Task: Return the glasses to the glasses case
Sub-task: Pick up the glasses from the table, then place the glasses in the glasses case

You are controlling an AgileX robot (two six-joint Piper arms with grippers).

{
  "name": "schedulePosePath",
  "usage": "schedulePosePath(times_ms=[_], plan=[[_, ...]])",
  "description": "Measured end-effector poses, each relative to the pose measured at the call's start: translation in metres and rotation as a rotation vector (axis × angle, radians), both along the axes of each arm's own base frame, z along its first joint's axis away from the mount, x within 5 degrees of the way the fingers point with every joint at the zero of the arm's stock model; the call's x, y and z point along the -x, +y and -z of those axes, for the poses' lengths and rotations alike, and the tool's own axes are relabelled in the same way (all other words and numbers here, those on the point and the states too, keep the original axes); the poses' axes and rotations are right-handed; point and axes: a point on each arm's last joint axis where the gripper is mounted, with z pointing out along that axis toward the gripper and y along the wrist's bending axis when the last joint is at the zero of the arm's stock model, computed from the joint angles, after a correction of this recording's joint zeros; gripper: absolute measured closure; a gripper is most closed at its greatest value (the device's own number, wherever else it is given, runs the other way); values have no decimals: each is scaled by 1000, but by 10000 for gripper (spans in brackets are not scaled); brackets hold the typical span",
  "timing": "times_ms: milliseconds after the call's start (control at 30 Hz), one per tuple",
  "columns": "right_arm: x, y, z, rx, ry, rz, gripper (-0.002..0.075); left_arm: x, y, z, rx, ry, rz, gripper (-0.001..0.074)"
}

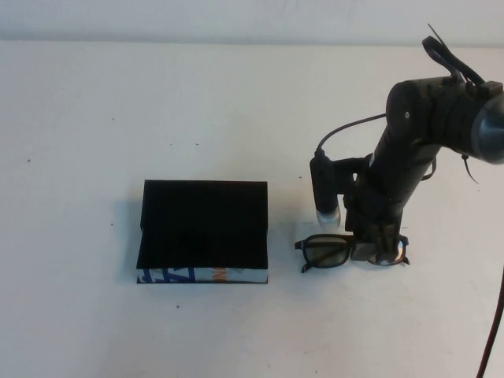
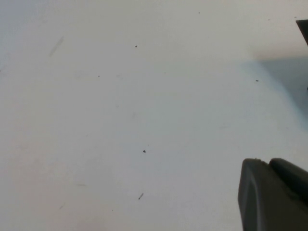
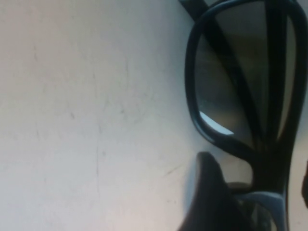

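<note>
While the high view took in the whole white table [image 1: 157, 102], only that view showed the whole glasses case [image 1: 204, 231], a black rectangular box lying flat with its matte dark flap spread over it and a white front edge printed in blue and orange. Just to the robot's right of the case, apart from it, lay the glasses [image 1: 350, 250], thick black plastic frames with rectangular greenish-grey lenses, resting on the tabletop rather than in the case. The right gripper [image 1: 370, 236] stood directly over the bridge and the lens farther from the case, its jaws spread wide and clamped on nothing, the frames lying loose beneath it.

The right wrist view gave what the high view could not: one glossy lens [image 3: 236, 82] up close, a folded temple visible through it, a bright glint near its rim, and a dark rounded fingertip [image 3: 207, 192] just beside the bridge.

The left wrist view showed bare, faintly speckled table, a sliver of the case at one edge, and a grey corner of the left gripper [image 2: 269, 192]; whether its fingers were apart or together could not be told.
</note>
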Motion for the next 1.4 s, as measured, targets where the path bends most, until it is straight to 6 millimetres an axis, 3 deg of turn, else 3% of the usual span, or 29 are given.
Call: schedulePosePath(times_ms=[333,667,900,1033,1200,1400], plan=[[-1,1,8,8,19,-2,386,0,0,0,0,0,0,738],[2,-1,8,28,58,-2,657,0,0,0,0,0,0,738],[17,9,-13,29,73,100,659,0,0,0,0,0,0,738],[37,33,-45,4,55,88,659,0,0,0,0,0,0,738],[51,82,-80,-70,-15,28,660,0,0,0,0,0,0,738],[53,141,-76,-114,-32,-24,660,0,0,0,0,0,0,738]])
